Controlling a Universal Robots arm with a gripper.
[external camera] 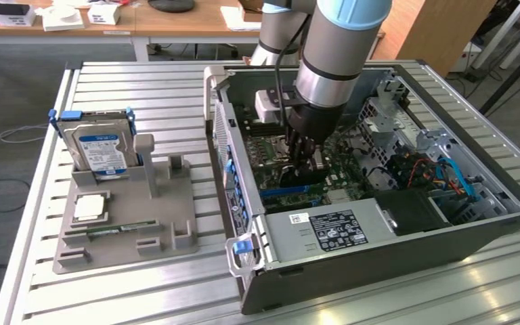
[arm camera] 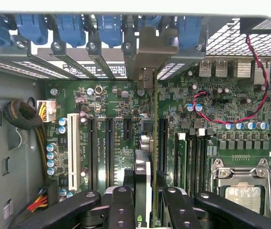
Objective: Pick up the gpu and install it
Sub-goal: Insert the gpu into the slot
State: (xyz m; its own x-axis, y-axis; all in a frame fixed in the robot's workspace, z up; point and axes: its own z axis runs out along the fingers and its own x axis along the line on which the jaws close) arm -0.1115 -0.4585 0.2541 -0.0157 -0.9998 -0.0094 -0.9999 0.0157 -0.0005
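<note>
The gpu [external camera: 296, 177] hangs inside the open computer case [external camera: 477, 237], just above the motherboard's expansion slots. My gripper [external camera: 303, 166] is shut on it from above. In the wrist view the gpu [arm camera: 144, 167] is seen edge-on between my fingers [arm camera: 121, 200], and its silver end bracket [arm camera: 147, 76] reaches toward the rear slot openings. The card runs along the motherboard [arm camera: 111, 95] beside the long black slots [arm camera: 109, 143]. Whether its edge touches a slot is hidden by the card itself.
A grey holder [external camera: 124, 223] on the exterior view's left carries a hard drive [external camera: 102, 149], a processor chip [external camera: 89, 206] and a memory stick [external camera: 111, 230]. Inside the case are the power supply [external camera: 332, 230], blue slot latches [arm camera: 73, 26], red-black wires [arm camera: 235, 119] and the processor socket [arm camera: 243, 191].
</note>
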